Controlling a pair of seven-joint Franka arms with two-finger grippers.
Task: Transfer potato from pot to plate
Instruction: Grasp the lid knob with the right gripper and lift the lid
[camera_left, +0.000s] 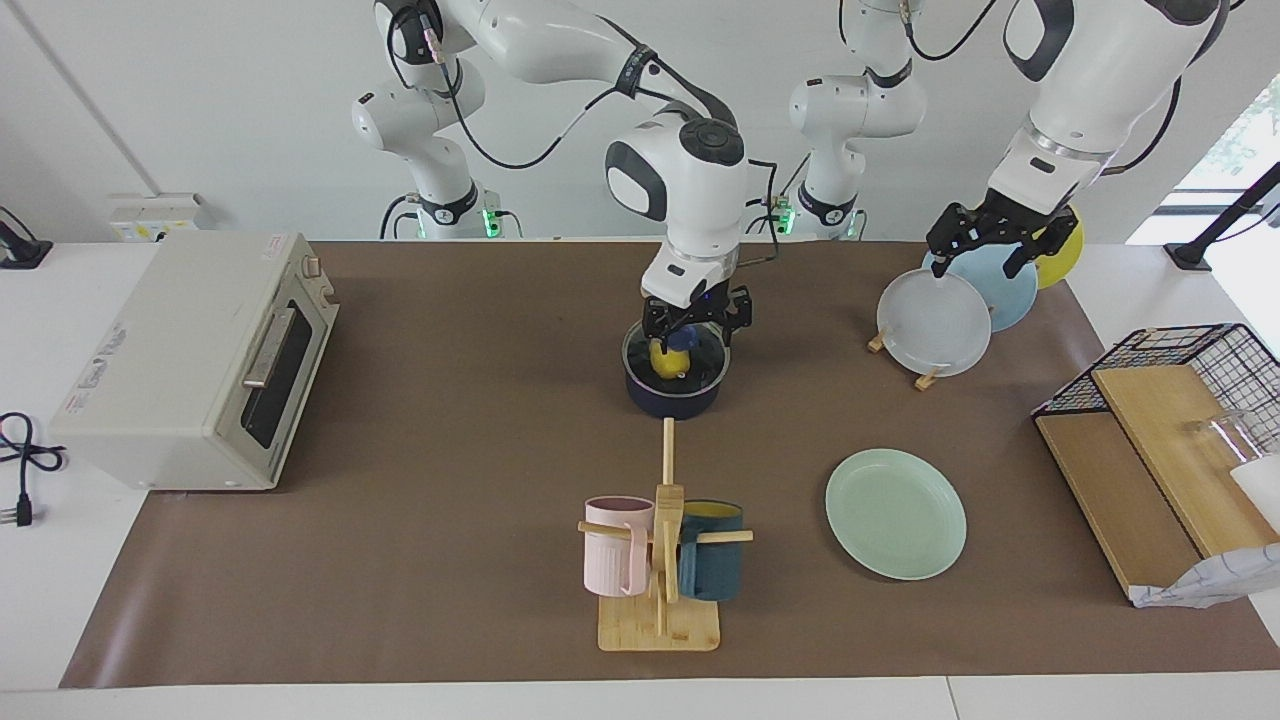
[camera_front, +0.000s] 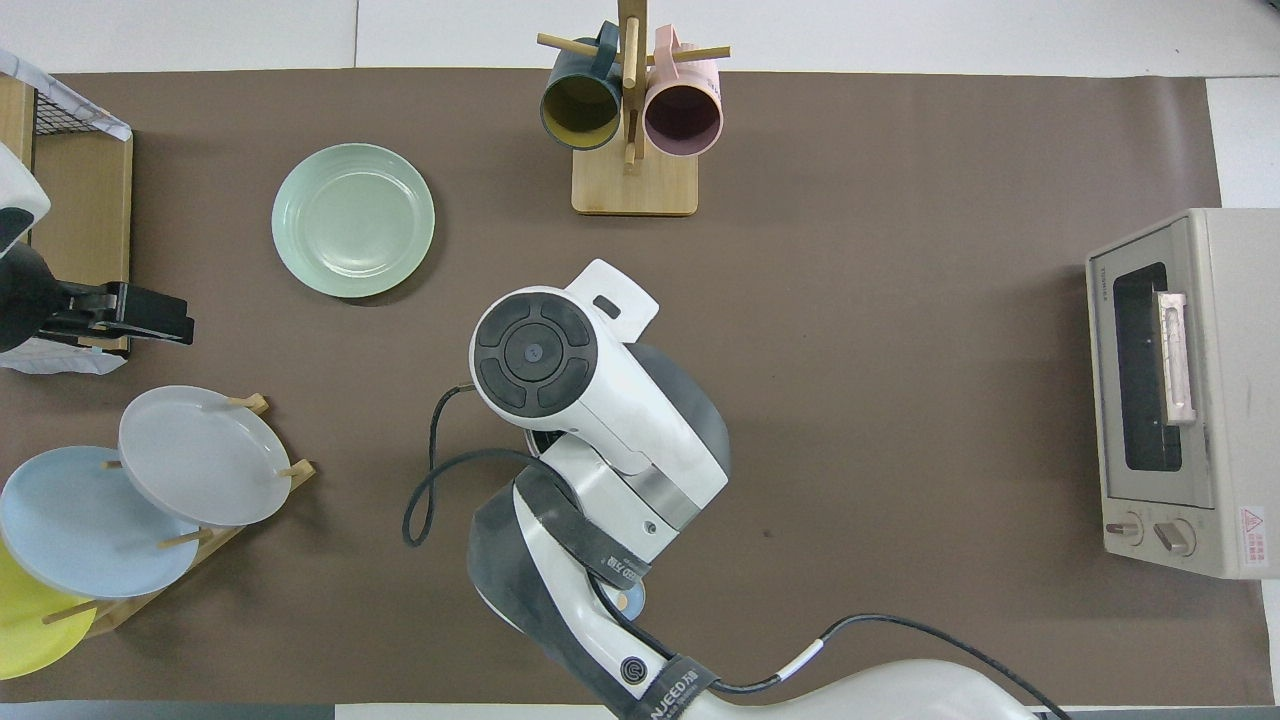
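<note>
The dark navy pot (camera_left: 672, 395) stands mid-table, nearer to the robots than the mug rack. The yellow potato (camera_left: 664, 363) lies inside it. A glassy rim rings the pot's top, and a blue piece (camera_left: 683, 341) shows just above the potato. My right gripper (camera_left: 690, 335) is down at the pot's mouth, right at that blue piece. In the overhead view my right arm hides the pot and the potato. The mint-green plate (camera_left: 895, 512) (camera_front: 352, 220) lies flat and bare toward the left arm's end. My left gripper (camera_left: 980, 265) (camera_front: 185, 325) hangs open and empty over the plate rack.
A wooden rack (camera_left: 935, 320) holds grey, light blue and yellow plates upright. A mug rack (camera_left: 660, 560) with a pink and a dark blue mug stands farther from the robots than the pot. A toaster oven (camera_left: 190, 360) sits at the right arm's end. A wire basket (camera_left: 1180, 400) sits at the left arm's end.
</note>
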